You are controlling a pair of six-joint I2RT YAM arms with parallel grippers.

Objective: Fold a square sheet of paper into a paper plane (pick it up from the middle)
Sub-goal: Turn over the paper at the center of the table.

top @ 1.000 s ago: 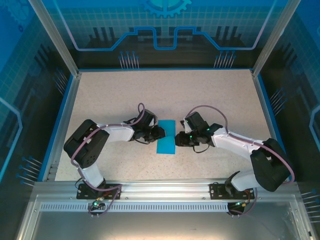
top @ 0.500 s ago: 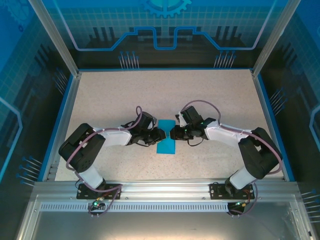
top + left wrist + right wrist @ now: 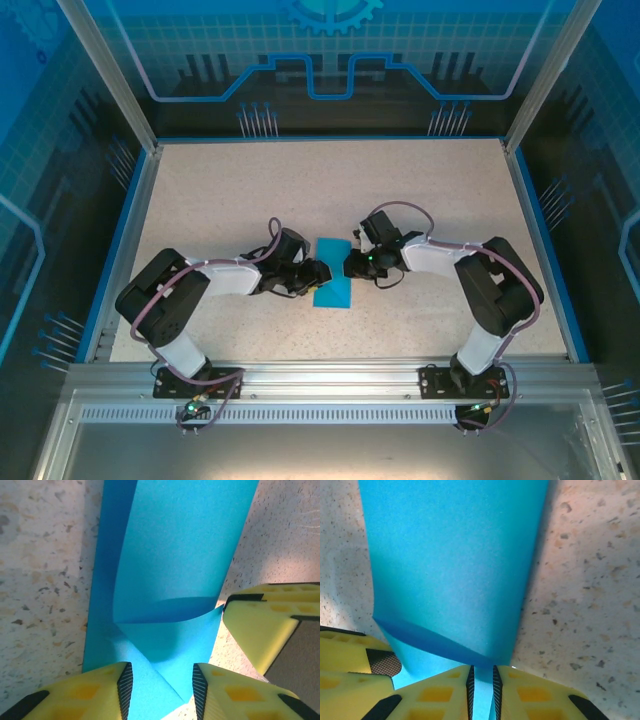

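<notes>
- Paper: one blue sheet, folded over, lies in the middle of the table between two grippers.
- The left gripper stands partly open, with a raised fold of the sheet in its gap.
- The right gripper is nearly closed, over the sheet.

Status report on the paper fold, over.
Right gripper nearly shut over the blue sheet. Left gripper open, jaws astride a curled-up flap. Sheet doubled over, flat on the table between the arms. Nothing in the way.
</notes>
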